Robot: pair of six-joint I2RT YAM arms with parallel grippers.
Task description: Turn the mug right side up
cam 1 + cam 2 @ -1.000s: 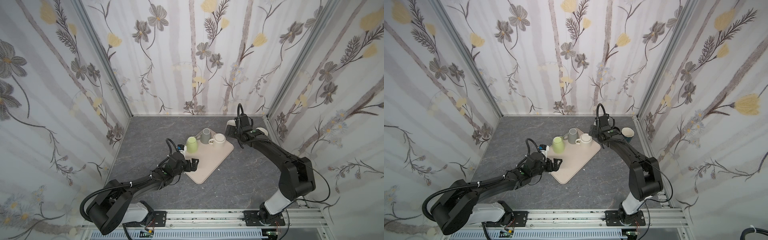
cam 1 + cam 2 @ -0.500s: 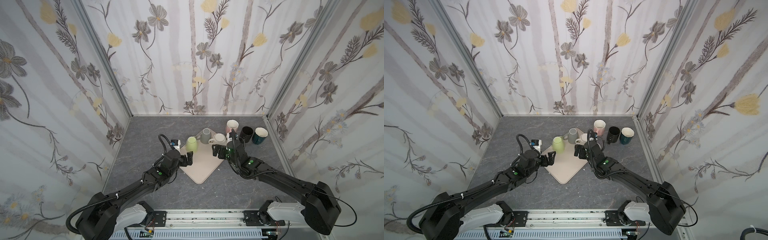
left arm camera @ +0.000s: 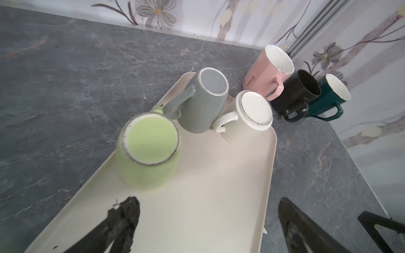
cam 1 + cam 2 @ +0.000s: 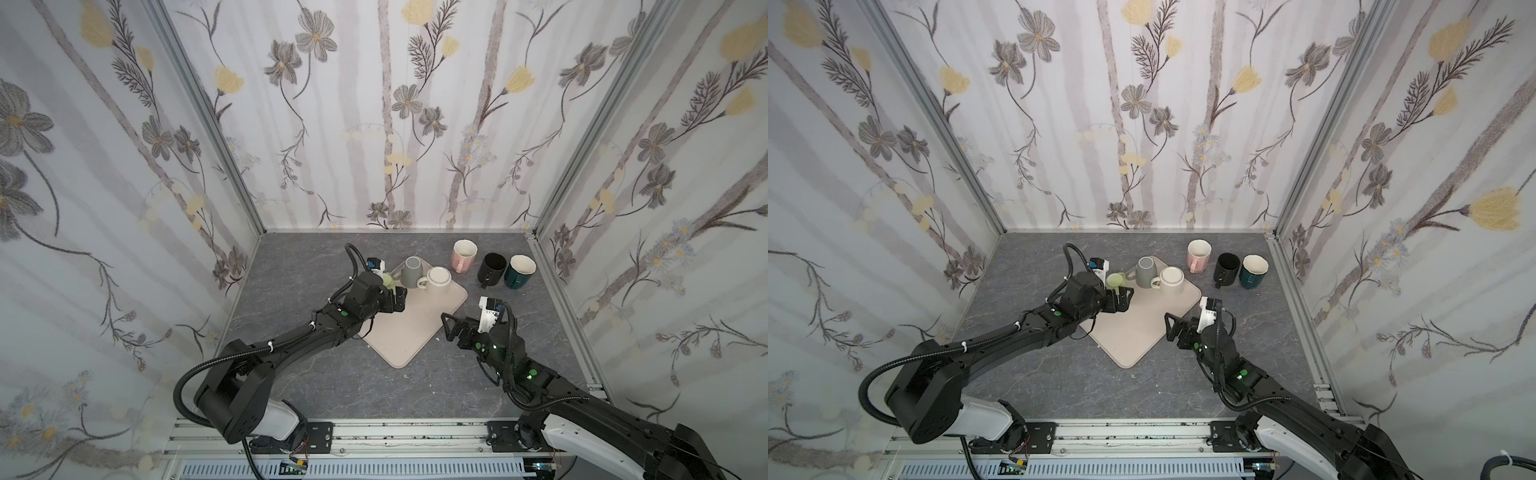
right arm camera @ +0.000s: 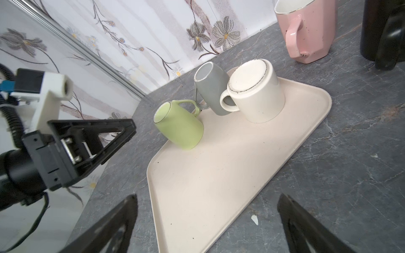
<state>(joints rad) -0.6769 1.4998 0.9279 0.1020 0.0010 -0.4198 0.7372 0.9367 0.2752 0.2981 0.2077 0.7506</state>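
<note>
Three mugs stand upside down at the back of the beige tray (image 4: 411, 336): a green mug (image 3: 149, 149), a grey mug (image 3: 206, 103) and a cream mug (image 3: 247, 118). In both top views my left arm covers most of the green mug (image 4: 387, 280) (image 4: 1115, 280). My left gripper (image 4: 397, 299) (image 3: 207, 203) hangs open over the tray just in front of the green mug and holds nothing. My right gripper (image 4: 451, 328) (image 5: 207, 199) is open and empty above the tray's right corner, and it faces the three mugs.
A pink mug (image 4: 463, 255), a black mug (image 4: 492, 268) and a teal mug (image 4: 517, 270) stand upright in a row on the grey table at the back right, close to the right wall. Flowered walls close in the table on three sides.
My right arm has drawn back from the upright mugs at the back right to the tray's right corner. My left gripper has moved a little further back, closer to the green mug.
</note>
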